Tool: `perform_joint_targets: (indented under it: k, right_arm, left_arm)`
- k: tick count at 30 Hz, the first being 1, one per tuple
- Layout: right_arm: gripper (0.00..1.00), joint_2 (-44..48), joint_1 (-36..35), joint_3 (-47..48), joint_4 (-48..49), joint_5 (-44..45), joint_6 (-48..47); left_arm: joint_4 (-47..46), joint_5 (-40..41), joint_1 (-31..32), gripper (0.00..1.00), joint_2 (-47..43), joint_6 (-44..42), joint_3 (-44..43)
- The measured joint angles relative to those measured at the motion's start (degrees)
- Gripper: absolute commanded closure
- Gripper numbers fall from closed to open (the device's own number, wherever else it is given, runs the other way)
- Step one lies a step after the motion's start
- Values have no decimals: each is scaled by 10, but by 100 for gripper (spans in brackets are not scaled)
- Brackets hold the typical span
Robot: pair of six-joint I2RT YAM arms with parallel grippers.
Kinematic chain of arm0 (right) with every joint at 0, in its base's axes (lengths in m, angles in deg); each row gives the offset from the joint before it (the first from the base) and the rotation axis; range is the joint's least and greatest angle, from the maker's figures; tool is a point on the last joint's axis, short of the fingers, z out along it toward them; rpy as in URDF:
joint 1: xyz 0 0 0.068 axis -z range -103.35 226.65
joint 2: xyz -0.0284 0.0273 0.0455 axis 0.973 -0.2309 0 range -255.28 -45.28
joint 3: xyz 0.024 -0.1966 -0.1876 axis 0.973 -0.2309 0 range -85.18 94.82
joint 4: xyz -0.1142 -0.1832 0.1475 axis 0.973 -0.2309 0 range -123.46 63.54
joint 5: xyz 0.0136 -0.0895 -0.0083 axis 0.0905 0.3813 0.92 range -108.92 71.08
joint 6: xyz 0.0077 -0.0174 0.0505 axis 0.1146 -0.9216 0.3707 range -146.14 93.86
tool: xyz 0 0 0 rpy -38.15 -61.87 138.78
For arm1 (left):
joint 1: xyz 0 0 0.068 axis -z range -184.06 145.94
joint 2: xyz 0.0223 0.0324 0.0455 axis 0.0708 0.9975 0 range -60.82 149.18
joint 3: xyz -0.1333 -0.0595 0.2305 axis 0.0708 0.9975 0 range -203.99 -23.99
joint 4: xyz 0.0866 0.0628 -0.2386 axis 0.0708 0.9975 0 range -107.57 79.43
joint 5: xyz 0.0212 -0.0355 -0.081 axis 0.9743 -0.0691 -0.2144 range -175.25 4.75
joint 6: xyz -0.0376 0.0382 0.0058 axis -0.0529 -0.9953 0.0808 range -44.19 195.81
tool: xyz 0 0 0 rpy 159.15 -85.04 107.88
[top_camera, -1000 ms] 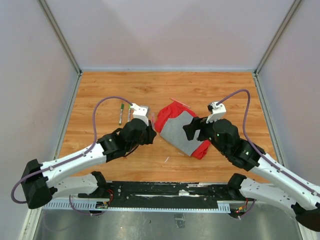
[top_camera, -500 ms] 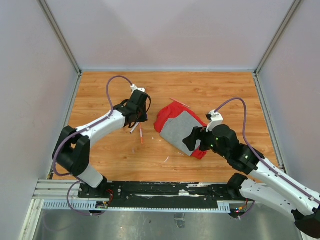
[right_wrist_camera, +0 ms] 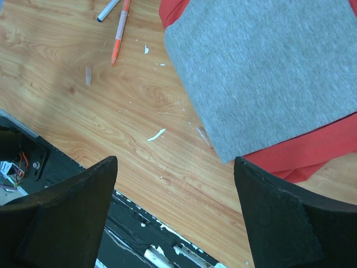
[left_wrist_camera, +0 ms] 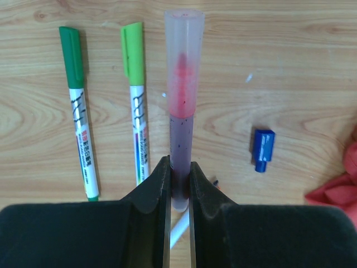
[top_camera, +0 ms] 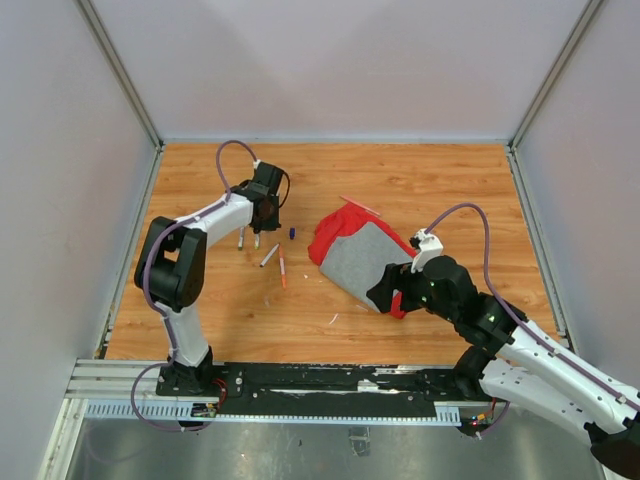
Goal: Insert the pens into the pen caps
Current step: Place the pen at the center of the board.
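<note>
1. The wooden table (top_camera: pixel 420 180) carries everything, and the red-and-grey cloth (top_camera: pixel 352 255) lies rumpled near its middle.
2. The left arm (top_camera: pixel 215 215) reaches out to the table's far left. The left gripper (left_wrist_camera: pixel 178 167) has its jaws pinched narrow around a translucent pen (left_wrist_camera: pixel 183 95), whose clear upper section shows a red-pink tip inside.
3. The right gripper (right_wrist_camera: pixel 174 167) hovers above the cloth's near edge, fingers spread wide.
4. A dark-green pen (left_wrist_camera: pixel 78 111) and a light-green pen (left_wrist_camera: pixel 136 100) lie side by side just left of the held one. An orange pen (right_wrist_camera: pixel 120 30) and a white pen (right_wrist_camera: pixel 109 10) lie together nearer the cloth.
5. A blue cap (left_wrist_camera: pixel 263 149) lies on its side on bare wood, between the pens and the cloth, touching neither.
</note>
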Motion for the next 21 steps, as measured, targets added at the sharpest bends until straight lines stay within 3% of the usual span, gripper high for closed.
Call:
perform_joint_targets:
  k: [16, 21]
  right_arm:
    - [15, 3, 0, -9, 1, -15, 18]
    - [15, 2, 0, -10, 2, -21, 22]
  left_arm:
    - [10, -44, -21, 100, 34, -5, 12]
    - [1, -53, -21, 94, 33, -3, 21]
